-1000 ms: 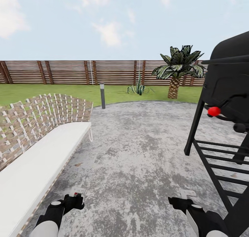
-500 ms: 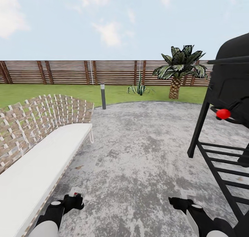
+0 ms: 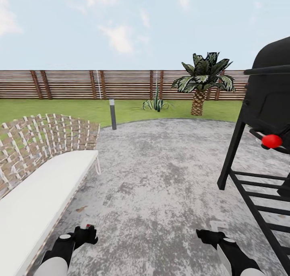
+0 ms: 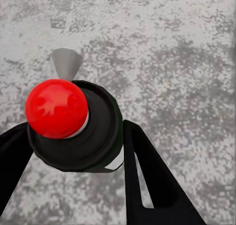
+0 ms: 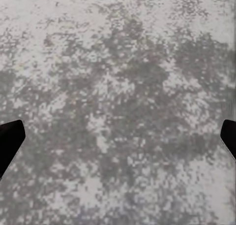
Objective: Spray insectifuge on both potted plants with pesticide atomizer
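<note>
My left gripper (image 3: 86,230) hangs low over the grey paved patio (image 3: 161,179) of the garden and is shut on the pesticide atomizer (image 3: 88,226). In the left wrist view the atomizer (image 4: 98,141) is a dark round body with a red ball on top and a grey nozzle, clamped between the two black fingers (image 4: 147,176). My right gripper (image 3: 215,230) hovers over bare paving with its fingers wide apart and nothing between them (image 5: 118,136). The potted plants are out of view.
A woven bench with a white cushion (image 3: 48,187) runs along the left. A black grill on a stand (image 3: 266,103) with a red knob (image 3: 272,141) rises close on the right. Beyond the patio are lawn, a bollard light (image 3: 112,114), a spiky plant (image 3: 156,104), a palm (image 3: 199,91) and the slat fence (image 3: 72,85).
The whole view has shifted: bench, bollard and palm slid left and the grill slid right, so the camera moved. Both arms keep the same pose, with the atomizer still held.
</note>
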Tool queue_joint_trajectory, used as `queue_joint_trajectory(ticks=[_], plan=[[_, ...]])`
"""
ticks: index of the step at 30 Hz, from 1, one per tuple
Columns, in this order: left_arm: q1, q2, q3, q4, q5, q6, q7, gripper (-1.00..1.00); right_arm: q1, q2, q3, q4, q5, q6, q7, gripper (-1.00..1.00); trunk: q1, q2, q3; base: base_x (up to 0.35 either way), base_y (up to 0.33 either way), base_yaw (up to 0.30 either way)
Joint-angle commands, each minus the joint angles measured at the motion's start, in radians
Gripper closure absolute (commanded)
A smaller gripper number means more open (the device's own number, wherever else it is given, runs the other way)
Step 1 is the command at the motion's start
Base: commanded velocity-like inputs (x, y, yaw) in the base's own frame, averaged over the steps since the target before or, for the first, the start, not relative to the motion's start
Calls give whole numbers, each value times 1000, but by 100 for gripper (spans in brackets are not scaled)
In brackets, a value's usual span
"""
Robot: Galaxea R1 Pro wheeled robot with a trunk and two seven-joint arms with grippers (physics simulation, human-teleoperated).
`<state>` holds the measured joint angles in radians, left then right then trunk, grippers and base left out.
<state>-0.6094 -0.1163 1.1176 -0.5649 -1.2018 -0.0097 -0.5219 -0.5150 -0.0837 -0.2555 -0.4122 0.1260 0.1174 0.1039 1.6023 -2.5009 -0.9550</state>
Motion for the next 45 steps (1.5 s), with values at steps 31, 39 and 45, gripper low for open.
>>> queue_joint_trajectory(ticks=[31,39,45], plan=[[-1,-2,8,-3,-5,-1,-7,100,0,3,-7,-1,11,4,8,-100,0,0,-1,336,-6,-5],[-1,-2,8,-3,-5,-1,-7,100,0,1,-7,-1,11,4,8,-100,0,0,-1,336,-79,0],[-2,-2,8,-3,-5,-1,-7,100,0,1,-7,0,11,3,8,-100,0,0,-1,336,-82,0]])
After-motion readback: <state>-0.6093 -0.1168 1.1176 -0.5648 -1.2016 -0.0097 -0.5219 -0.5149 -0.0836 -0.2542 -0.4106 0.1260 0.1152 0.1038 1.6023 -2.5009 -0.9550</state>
